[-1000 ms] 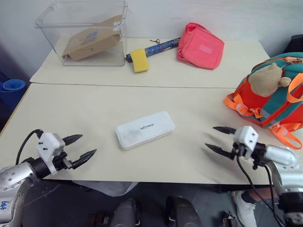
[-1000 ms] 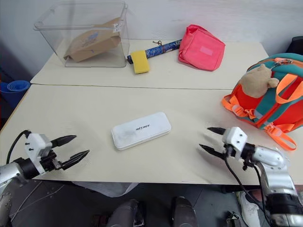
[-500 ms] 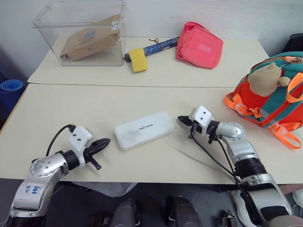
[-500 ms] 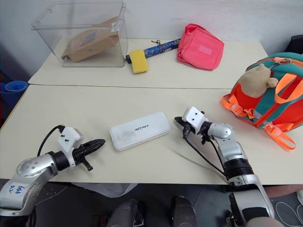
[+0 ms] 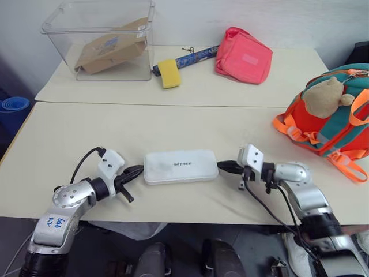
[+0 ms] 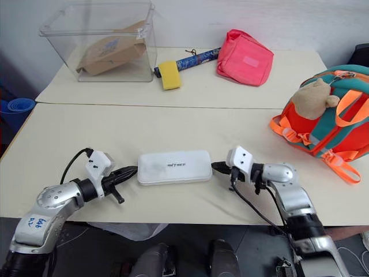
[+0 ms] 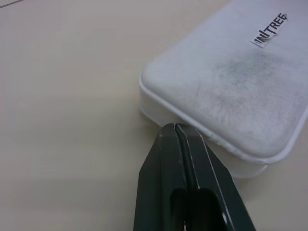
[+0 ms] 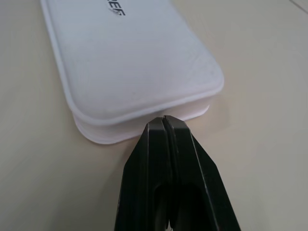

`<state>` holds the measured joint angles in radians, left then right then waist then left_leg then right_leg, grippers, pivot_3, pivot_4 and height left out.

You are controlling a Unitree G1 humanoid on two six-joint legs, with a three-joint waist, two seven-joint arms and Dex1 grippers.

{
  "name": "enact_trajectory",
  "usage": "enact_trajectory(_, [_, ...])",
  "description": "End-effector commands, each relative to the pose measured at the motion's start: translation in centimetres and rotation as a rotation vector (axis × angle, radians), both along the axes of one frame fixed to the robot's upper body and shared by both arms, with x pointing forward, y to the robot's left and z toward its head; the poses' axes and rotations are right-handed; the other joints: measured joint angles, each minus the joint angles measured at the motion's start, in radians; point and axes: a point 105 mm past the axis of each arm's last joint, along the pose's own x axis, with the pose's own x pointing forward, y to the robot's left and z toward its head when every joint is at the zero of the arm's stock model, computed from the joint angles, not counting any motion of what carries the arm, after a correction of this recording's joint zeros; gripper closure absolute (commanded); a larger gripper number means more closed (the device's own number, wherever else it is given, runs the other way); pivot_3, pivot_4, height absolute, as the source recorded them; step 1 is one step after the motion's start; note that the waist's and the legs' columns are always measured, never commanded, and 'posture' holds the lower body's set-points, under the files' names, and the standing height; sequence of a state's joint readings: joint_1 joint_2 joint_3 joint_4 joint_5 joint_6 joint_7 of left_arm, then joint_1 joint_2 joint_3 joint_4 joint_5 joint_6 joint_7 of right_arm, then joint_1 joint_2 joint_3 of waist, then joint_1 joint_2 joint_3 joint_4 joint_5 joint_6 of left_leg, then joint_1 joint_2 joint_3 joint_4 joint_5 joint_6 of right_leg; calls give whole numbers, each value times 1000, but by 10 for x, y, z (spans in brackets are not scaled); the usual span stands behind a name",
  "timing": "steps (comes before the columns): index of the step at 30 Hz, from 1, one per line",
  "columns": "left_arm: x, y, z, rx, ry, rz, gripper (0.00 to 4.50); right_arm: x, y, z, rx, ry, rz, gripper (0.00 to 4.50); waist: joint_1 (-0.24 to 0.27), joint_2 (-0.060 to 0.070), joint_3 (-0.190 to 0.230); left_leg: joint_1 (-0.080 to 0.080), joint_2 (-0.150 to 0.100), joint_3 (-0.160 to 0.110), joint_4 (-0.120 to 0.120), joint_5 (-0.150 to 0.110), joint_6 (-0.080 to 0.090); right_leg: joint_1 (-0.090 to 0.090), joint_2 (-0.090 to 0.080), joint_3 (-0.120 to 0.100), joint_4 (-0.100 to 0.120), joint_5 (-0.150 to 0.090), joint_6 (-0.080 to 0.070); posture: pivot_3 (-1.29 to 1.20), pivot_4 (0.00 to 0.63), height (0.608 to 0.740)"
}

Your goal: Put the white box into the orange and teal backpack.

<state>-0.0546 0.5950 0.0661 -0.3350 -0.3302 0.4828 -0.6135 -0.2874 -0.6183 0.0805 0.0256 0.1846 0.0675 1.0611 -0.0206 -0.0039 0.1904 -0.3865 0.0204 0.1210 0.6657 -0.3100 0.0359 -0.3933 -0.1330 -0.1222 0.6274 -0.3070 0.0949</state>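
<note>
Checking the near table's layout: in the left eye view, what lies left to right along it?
Left end effector → white box → right end effector → orange and teal backpack.

White box [image 5: 180,167]: flat, rounded corners, dark lettering on top, lying lengthwise on counter [image 5: 86,138]. Orange and teal backpack [image 5: 328,115]: upright, well right of box, near counter edge, tan bear charm on top.

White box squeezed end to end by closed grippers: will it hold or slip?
The white box looks rigid, so it probably won't flex. Its ends are smooth and rounded, and the shut left gripper and right gripper meet it only at their tips, so it may well slip or pivot. Lying flat, it won't roll.
</note>
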Motion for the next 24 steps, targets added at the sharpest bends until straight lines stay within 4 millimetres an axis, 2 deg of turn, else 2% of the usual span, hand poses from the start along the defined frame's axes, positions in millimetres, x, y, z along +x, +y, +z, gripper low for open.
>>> enact_trajectory(1, [-6, -27, 5, -24, -31, -123, 4473, -16, -4, 15, 8, -27, 14, 4500, 7, 0, 0, 0, 0, 0, 0, 0, 0, 0, 0, 0, 0, 0, 0, 0, 150, 740])
enact_trajectory(5, [-8, -26, 1, -26, -4, -127, 4473, -19, -28, 15, -31, -39, -83, 4500, 11, 0, 0, 0, 0, 1, 0, 0, 0, 0, 0, 0, -1, 0, 0, 0, 150, 740])
enact_trajectory(8, [-6, -13, -1, -54, 74, -85, 4473, -23, -42, 14, -60, -22, -124, 4500, 18, 0, 0, 1, 0, 1, 0, 0, 0, -1, 0, 1, -2, 0, 0, 0, 150, 740])
enact_trajectory(9, [-5, -8, 0, -76, 101, -73, 4096, -23, -46, 14, -71, -22, -134, 4500, 19, 0, 0, 1, 0, 1, 0, 0, 0, -1, 0, 1, -2, 0, 0, 0, 150, 740])
enact_trajectory(10, [-5, -4, 2, -96, 128, -67, 3907, -24, -49, 14, -79, -21, -144, 4500, 20, 0, 0, 1, 0, 1, 0, 0, 0, -1, 0, 1, -2, 0, 0, 0, 150, 740])
enact_trajectory(12, [-7, 2, 3, -175, 266, -59, 3249, -23, -56, 14, -102, -23, -158, 4500, 20, 0, 0, 1, 0, 1, 0, 0, 0, 0, 0, 1, -2, 0, 0, 0, 150, 740])
enact_trajectory(14, [-16, 6, 1, -280, 548, -66, 2694, -22, -59, 13, -122, -30, -158, 4500, 20, 0, 0, 0, 0, 0, 1, 0, 0, 0, 0, 0, -2, 0, 0, 0, 150, 740])
enact_trajectory(16, [-26, 6, 8, -372, 798, -113, 2037, -20, -59, 13, -120, -38, -153, 4500, 21, 0, 0, 0, 0, 0, 1, 1, 0, 0, 0, 0, -1, 0, 0, 0, 150, 740])
enact_trajectory(18, [-21, 7, 14, -430, 882, -94, 1400, -20, -57, 14, -113, -41, -146, 4500, 20, -1, 0, 0, 0, 0, 1, 1, 0, 0, 1, 0, 0, 0, 0, 0, 150, 740])
enact_trajectory(22, [1, 0, 5, -498, 1012, -39, 193, -19, -48, 12, -111, -41, -95, 4500, 21, -1, 0, 0, -2, -1, 2, 1, 1, 1, 2, 0, 1, 0, 1, 0, 150, 740])
enact_trajectory(24, [8, -7, 8, -524, 1025, -54, 75, -16, -44, 12, -121, -53, -84, 4500, 21, -1, 0, 1, -2, -1, 2, 1, 1, 1, 2, 0, 1, 0, 1, 0, 150, 740])
